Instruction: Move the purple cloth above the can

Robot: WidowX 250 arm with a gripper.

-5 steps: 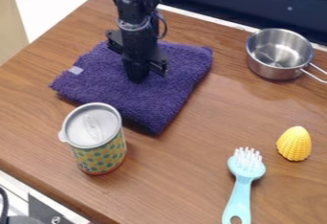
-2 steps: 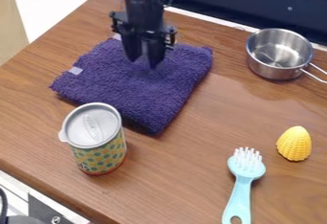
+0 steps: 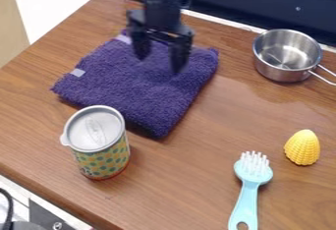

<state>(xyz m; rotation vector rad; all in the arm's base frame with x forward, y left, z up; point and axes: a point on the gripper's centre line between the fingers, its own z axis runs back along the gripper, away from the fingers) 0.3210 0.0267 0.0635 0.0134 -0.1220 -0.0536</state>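
Your gripper [image 3: 159, 63], jaws spread wide, hangs over the purple cloth's [image 3: 141, 89] far part; the can [image 3: 98, 143] stands just nearer (brush [image 3: 251, 182] and pot [image 3: 287, 57] sit right).

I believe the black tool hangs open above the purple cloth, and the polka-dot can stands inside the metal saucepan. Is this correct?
Not entirely: the polka-dot can does not stand inside the metal saucepan. The camera view shows it upright on the wooden tabletop, well apart from the saucepan. The black tool does hang open above the purple cloth.
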